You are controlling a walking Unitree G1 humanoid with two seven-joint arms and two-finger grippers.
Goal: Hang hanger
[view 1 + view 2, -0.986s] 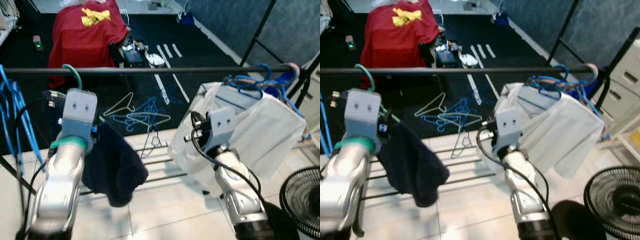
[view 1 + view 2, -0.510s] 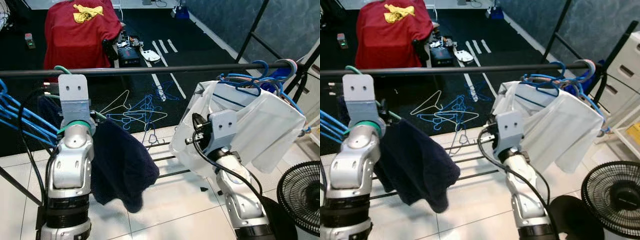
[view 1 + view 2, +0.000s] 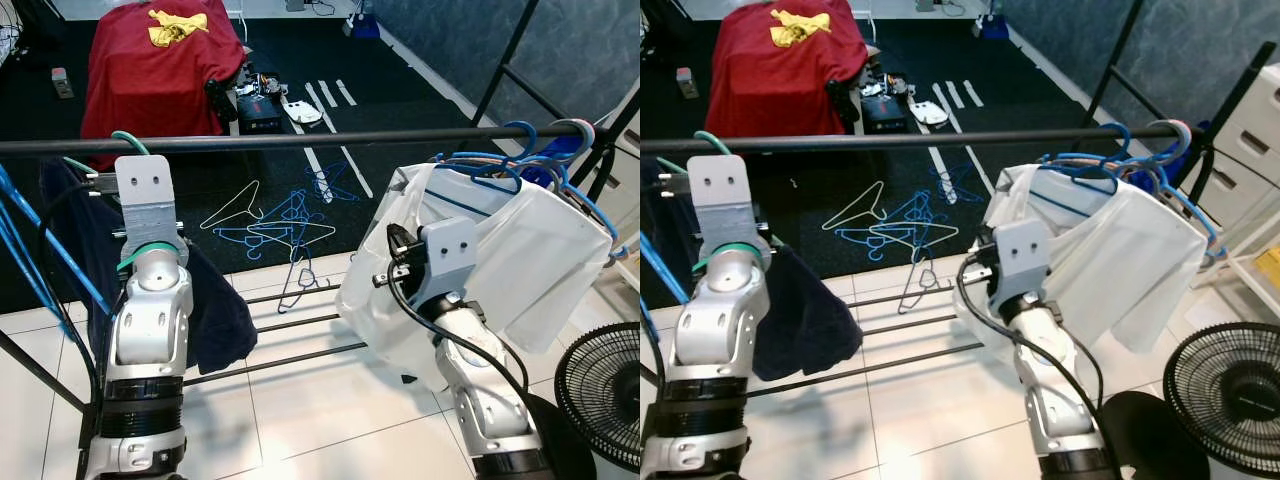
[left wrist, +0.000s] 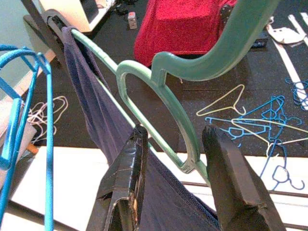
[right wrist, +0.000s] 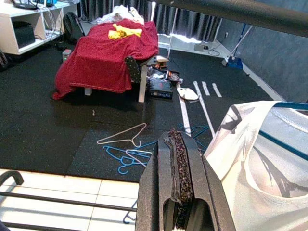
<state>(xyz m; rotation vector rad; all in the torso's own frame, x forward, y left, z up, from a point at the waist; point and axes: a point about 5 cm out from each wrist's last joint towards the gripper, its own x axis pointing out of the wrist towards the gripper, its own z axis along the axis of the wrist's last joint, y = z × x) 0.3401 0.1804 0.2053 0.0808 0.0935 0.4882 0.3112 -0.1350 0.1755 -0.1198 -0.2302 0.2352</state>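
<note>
Hanging from its teal hook over the black rail [image 3: 300,140], the green hanger [image 4: 159,101] carries a dark navy garment [image 3: 215,315] that droops below, soft and towel-like in weave. Its smooth moulded plastic neck runs between the two fingers of the left end effector [image 4: 175,159], which stand apart on either side of it without visibly pressing, so the hold looks loosened rather than clamped. The hanger's long axis lies slantwise across the rail, and the hook sits at about twelve o'clock from the left wrist, directly above it; the left arm is plainly the nearer one. The hook looks seated on the rail, so the coming move is probably a straight pull back toward six o'clock, keeping the fingers clear of the plastic loop. At three o'clock the right end effector [image 5: 179,192] rests with its ribbed fingers pressed together, empty, beside a thin white shirt [image 3: 530,250] on blue wire hangers [image 3: 500,165]. Loose wire hangers [image 3: 275,230] lie tangled on the dark floor mat beyond.
</note>
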